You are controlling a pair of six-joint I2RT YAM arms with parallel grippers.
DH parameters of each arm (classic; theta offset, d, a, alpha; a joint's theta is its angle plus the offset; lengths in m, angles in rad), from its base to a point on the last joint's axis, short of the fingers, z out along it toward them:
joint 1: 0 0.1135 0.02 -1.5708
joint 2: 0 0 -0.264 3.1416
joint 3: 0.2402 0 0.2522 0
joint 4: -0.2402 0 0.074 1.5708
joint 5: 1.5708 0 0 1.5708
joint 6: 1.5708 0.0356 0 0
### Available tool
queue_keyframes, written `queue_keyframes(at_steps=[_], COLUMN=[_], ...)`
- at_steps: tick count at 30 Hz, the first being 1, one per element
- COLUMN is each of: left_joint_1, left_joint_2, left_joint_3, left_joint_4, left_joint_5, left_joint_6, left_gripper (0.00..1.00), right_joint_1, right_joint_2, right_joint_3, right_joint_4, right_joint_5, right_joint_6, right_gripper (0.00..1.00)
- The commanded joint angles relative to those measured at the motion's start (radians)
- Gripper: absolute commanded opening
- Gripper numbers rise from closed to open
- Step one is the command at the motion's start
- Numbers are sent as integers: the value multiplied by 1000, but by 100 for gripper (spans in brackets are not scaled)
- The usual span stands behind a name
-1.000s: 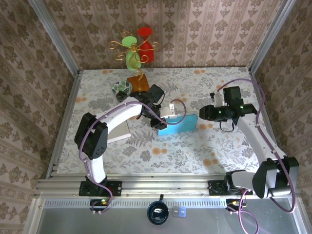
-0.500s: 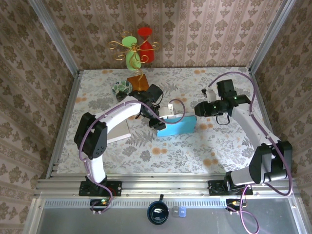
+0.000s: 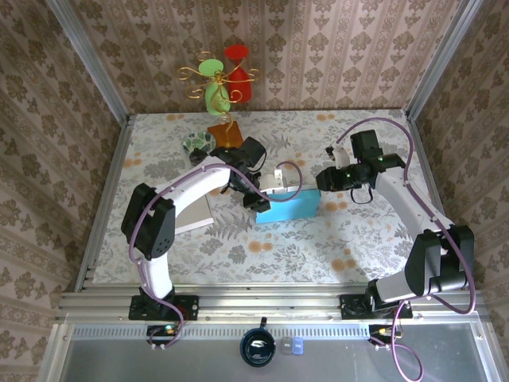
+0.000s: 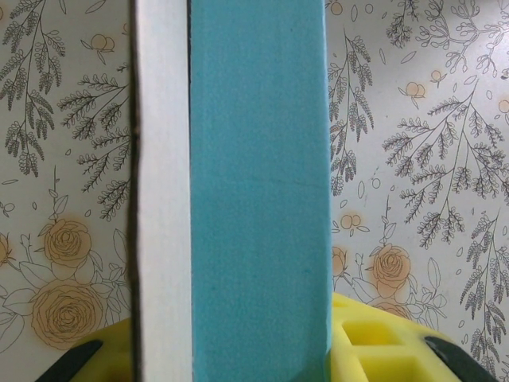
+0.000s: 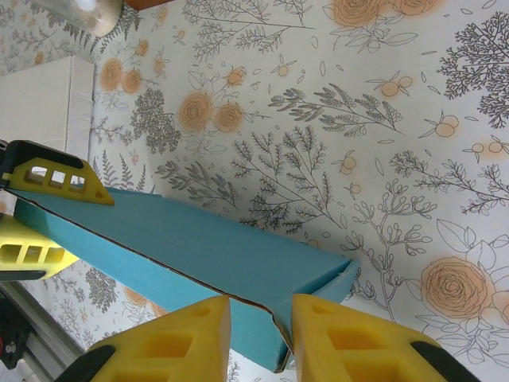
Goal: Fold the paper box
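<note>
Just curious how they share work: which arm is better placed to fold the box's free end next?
Right. The right end effector sits at the free end of the box, fingers either side of its edge. The left end effector is clamped on the other end, likely steadying it.

No writing, label or number is legible anywhere — none.

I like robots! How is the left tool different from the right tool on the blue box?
The left tool holds the blue box's left end; the right tool is at its right end. The left tool's fingers squeeze the whole box; the right tool's straddle just a thin edge. Both have yellow fingers.
</note>
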Motion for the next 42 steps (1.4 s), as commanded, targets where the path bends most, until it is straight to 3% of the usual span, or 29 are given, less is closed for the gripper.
queue_keyframes(at_steps=[1, 10, 20, 29, 38, 42], left_joint_1=[5, 2, -1, -3, -2, 0], left_joint_2=[22, 31, 34, 39, 39, 40], left_joint_3=[28, 36, 37, 45, 46, 45], left_joint_4=[-47, -47, -49, -49, -49, -46], left_joint_5=[14, 16, 17, 15, 15, 11], left_joint_6=[17, 14, 13, 12, 8, 3], left_gripper=[25, 24, 24, 24, 24, 24], right_joint_1=[1, 4, 11, 19, 48, 80], right_joint_2=[-13, -24, -38, -24, -39, -74], right_joint_3=[-2, -9, -25, -26, -35, -42], right_joint_4=[-18, -23, -21, -23, -25, -18], right_joint_5=[-2, 35, 59, 72, 173, 275], right_joint_6=[-17, -26, -29, -26, -27, -27], right_gripper=[26, 21, 24, 18, 13, 6])
